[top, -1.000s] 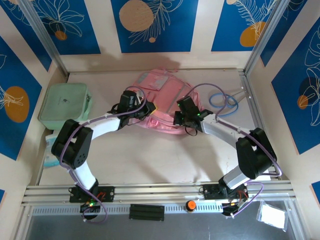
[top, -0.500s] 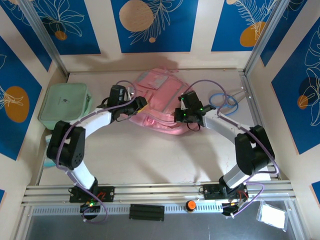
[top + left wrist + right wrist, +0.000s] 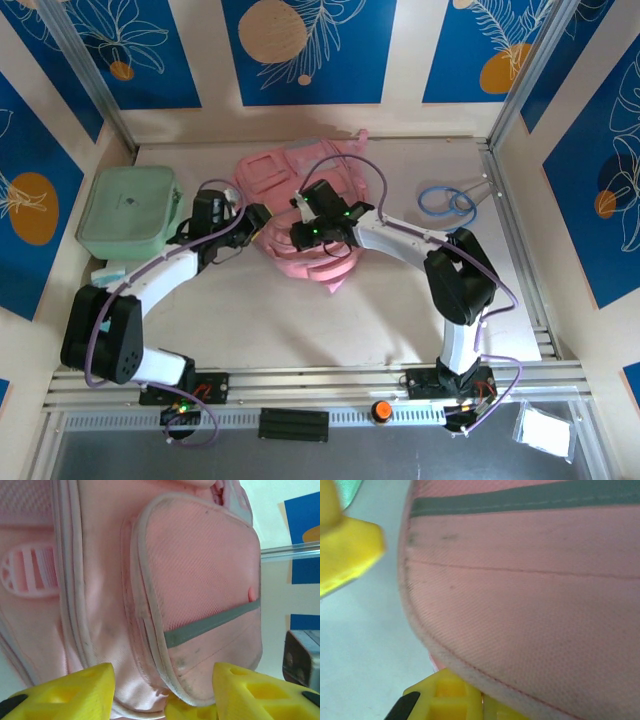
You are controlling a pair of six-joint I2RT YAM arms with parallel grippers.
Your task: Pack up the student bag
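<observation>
The pink student bag (image 3: 325, 180) lies crumpled in the middle of the table, its straps toward the back. In the left wrist view its mesh pocket with a grey stripe (image 3: 200, 595) lies right of centre. My left gripper (image 3: 260, 218) is at the bag's left edge, open. Its yellow fingers (image 3: 65, 695) stand wide apart with the bag's lower edge loose between them (image 3: 162, 700). My right gripper (image 3: 300, 235) reaches in from the right. It is shut on the bag's piped edge (image 3: 480, 705), and the pink fabric (image 3: 530, 590) drapes over its fingers.
A mint green zip case (image 3: 130, 208) rests at the left wall, with a pale blue item (image 3: 105, 272) in front of it. A blue cable loop (image 3: 447, 200) lies at the back right. Metal frame posts bound the table's sides.
My right gripper has dragged the bag leftward and turned it, bunching it up. My left gripper has opened, released the bag and drawn back to the left.
</observation>
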